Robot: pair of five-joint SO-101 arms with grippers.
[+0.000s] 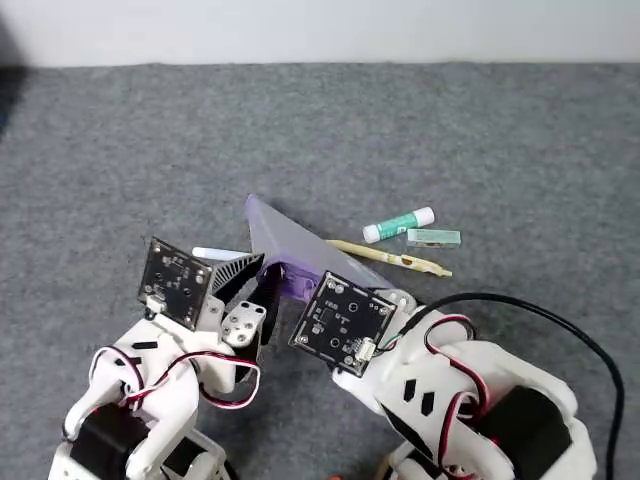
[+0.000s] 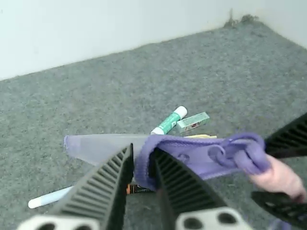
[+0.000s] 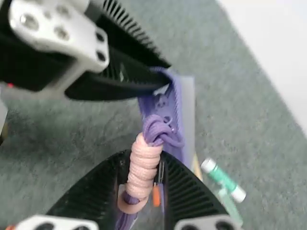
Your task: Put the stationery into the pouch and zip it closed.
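A translucent lavender pouch (image 1: 280, 240) with a purple zipper band is held up off the grey carpet between both arms. My left gripper (image 2: 142, 155) is shut on the zipper-band end of the pouch (image 2: 96, 146). My right gripper (image 3: 142, 165) is shut on the pink-and-purple cord zipper pull (image 3: 143, 167). Just beyond the pouch on the carpet lie a green-and-white glue stick (image 1: 398, 225), a green eraser (image 1: 433, 237) and a yellow pencil (image 1: 390, 258). A white pen (image 1: 215, 253) lies beside the left gripper (image 1: 255, 275). An orange-and-black item (image 2: 139, 189) shows under the pouch.
Grey carpet (image 1: 480, 130) stretches out to a white wall (image 1: 320, 30) at the back. The right arm's wrist board (image 1: 342, 322) and black cable (image 1: 560, 330) sit close in front of the pouch. Both arm bases crowd the front edge.
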